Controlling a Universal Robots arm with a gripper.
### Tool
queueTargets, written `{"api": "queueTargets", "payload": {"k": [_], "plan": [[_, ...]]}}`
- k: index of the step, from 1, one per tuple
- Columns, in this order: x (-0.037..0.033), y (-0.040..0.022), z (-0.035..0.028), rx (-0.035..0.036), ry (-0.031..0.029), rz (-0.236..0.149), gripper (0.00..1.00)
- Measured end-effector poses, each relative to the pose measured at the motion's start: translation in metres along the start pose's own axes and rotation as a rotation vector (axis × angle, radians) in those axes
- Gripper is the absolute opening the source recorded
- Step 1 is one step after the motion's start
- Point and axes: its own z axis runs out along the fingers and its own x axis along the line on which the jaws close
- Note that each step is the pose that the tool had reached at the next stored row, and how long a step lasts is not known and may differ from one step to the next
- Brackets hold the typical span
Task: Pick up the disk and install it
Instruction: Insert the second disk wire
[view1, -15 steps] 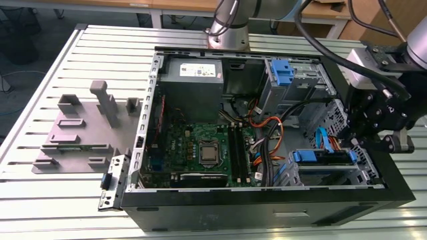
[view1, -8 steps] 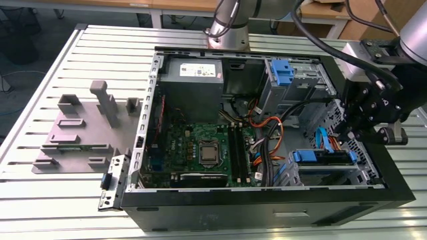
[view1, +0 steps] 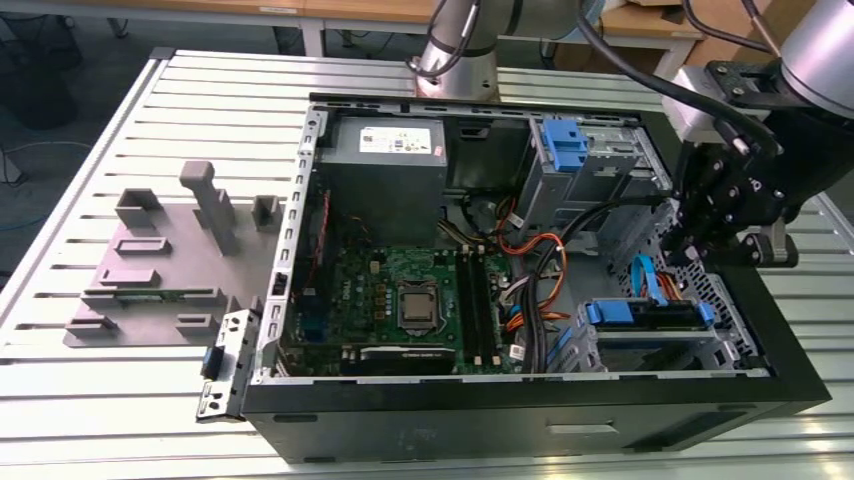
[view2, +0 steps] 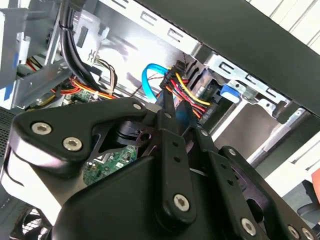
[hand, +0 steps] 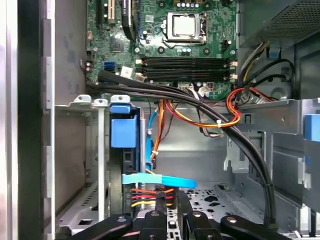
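The disk (view1: 627, 313) lies in the drive bay at the front right corner of the open computer case (view1: 534, 425), with its blue bracket (hand: 123, 132) showing at the bay's mouth. My gripper (view1: 683, 255) hangs inside the case just above and behind that bay. It sits right at a bundle of red, yellow and black wires (view2: 187, 95) and a light blue flat cable (hand: 157, 180) that run to the disk. In both wrist views the tips (view2: 175, 107) (hand: 171, 212) are buried among these cables, so what they hold is hidden.
The motherboard (view1: 400, 300) covers the case floor, the grey power supply (view1: 384, 150) sits at the back, and a second cage with a blue tab (view1: 567, 145) is at the back right. Thick black cables (hand: 240, 145) pass left of the bay. A grey plastic stand (view1: 154, 260) rests on the slatted table.
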Motion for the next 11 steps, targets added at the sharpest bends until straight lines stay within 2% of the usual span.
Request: {"api": "queueTargets", "payload": {"k": [5,11], "plan": [[-0.0008,0.0001,-0.0035,0.0000,-0.0001,0.000,0.24],[-0.0009,0.0000,-0.0041,0.0000,0.0006,0.000,0.24]]}}
